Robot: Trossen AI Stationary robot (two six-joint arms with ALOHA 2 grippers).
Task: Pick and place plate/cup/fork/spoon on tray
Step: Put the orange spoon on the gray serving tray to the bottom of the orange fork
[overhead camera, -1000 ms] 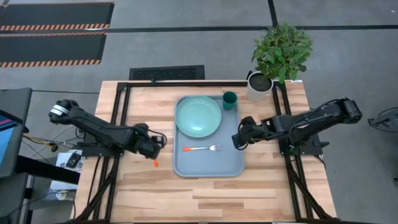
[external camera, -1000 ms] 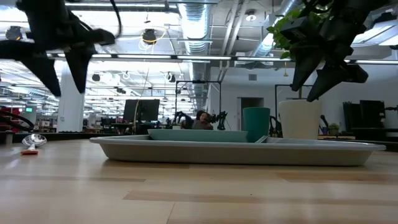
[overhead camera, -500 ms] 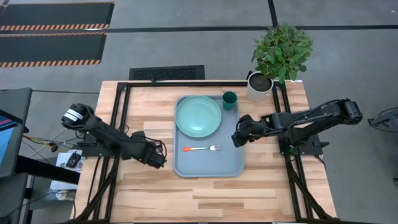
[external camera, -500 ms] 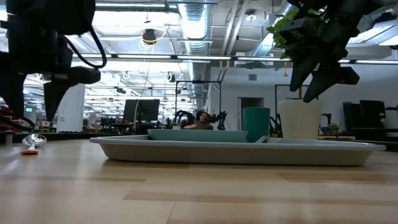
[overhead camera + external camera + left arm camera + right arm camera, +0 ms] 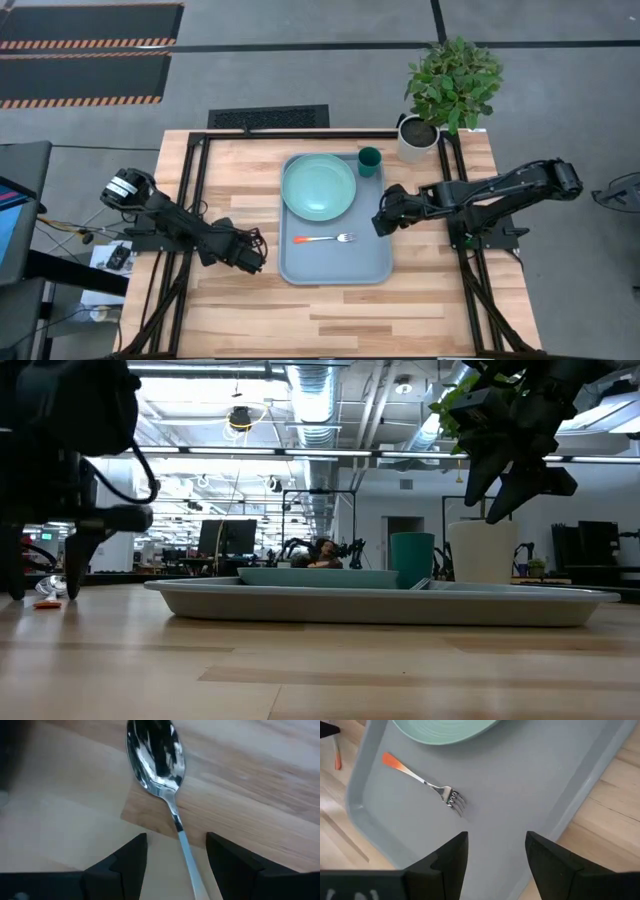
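The spoon (image 5: 156,755) lies flat on the bare wood left of the tray (image 5: 372,262); it also shows in the low view (image 5: 52,587). My left gripper (image 5: 177,857) is open and low over it, one finger on each side of the spoon's thin neck (image 5: 179,827), its fingertips down near the table (image 5: 45,595). The mint plate (image 5: 318,187), the dark green cup (image 5: 369,161) and the fork (image 5: 325,240) rest on the tray. My right gripper (image 5: 385,218) is open and empty, above the tray's right edge (image 5: 497,855).
A white pot with a green plant (image 5: 418,138) stands at the table's far right corner, just behind my right arm. Dark frame rails (image 5: 190,200) run along the table's left and right sides. Bare wood lies in front of the tray (image 5: 340,310).
My left gripper has moved toward the table's near edge and gone down over the spoon, until its open fingers stand on either side of it close to the table. The spoon has stayed where it lay.
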